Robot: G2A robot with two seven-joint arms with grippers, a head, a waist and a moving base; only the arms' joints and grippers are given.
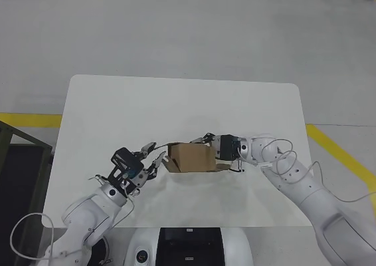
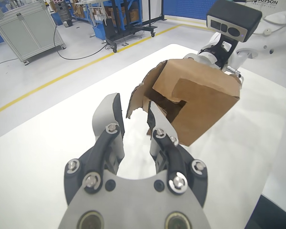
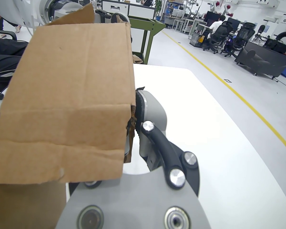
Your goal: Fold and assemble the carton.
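Cardboard carton (image 1: 191,157) is what I have between my two arms, at the near middle of the white desk (image 1: 175,100), lying on its side. Its open end faces the left gripper (image 2: 133,99) and its far end is with the right gripper (image 1: 212,151).

The left fingers (image 2: 109,110) stand moderately apart and clamp nothing. A ragged, torn flap (image 2: 134,96) of the open end hangs just ahead of the gap between them, and one fingertip sits at the mouth of the box. Inside that mouth a folded panel lies partly across the opening.

The right fingers are closed on the carton's wall at a corner. From the right wrist I see one finger (image 3: 150,115) pressed against the cardboard; the brown side panel hides the other. I cannot tell whether the carton touches the desk.

A green metal frame (image 3: 155,23) stands off the desk's left edge, and a yellow floor line (image 1: 351,160) runs past on the right, both well apart from the work.
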